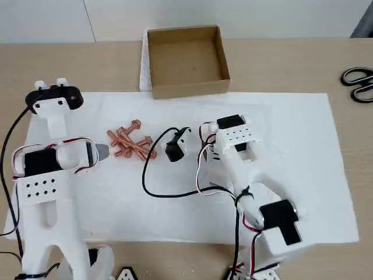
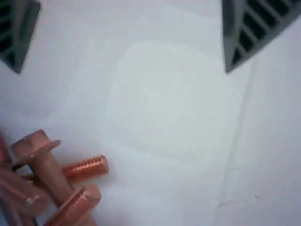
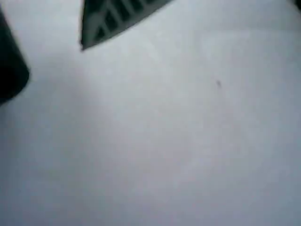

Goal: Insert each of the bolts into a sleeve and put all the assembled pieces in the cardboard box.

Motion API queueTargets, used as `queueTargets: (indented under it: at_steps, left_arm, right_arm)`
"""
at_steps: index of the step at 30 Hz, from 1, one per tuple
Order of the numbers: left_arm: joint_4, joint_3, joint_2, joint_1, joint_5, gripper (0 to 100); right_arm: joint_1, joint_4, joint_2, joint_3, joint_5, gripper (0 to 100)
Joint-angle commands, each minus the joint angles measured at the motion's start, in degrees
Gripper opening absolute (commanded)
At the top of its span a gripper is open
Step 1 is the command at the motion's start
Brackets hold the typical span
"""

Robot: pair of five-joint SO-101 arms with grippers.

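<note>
Several copper bolts [image 1: 131, 143] lie in a loose pile on the white sheet [image 1: 291, 163], left of centre. I cannot make out any sleeves in the pile. The cardboard box [image 1: 192, 87] stands empty at the back edge of the sheet. My left gripper [image 1: 103, 151] sits just left of the pile. In the left wrist view this gripper [image 2: 123, 70] is open over bare paper, with the bolts [image 2: 51, 179] close beside it. My right arm [image 1: 236, 137] rests right of the pile. Its gripper [image 3: 51, 63] hangs open over bare paper, holding nothing.
Black scissors [image 1: 358, 83] lie at the far right on the wooden table [image 1: 291, 64]. A black camera and its looping cable [image 1: 176, 146] sit between the pile and the right arm. The sheet is bare to the right.
</note>
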Motion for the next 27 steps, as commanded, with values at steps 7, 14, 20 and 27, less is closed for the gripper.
queueTargets:
  at_steps: [7,14,20,27]
  left_arm:
    - [-1.1,-0.2,-0.3,-0.3,0.2,26]
    - [-1.1,-0.2,-0.3,-0.3,0.2,26]
    - [-1.1,-0.2,-0.3,-0.3,0.2,26]
    - [-1.1,-0.2,-0.3,-0.3,0.2,26]
  right_arm:
    - [0.4,-2.6,4.1,-1.1,0.1,24.1]
    - [0.6,-2.1,4.1,-3.3,0.1,15.1]
    - [0.7,-2.1,4.1,-3.3,-0.4,0.2]
    - [6.1,0.6,4.0,-8.8,-3.5,0.5]
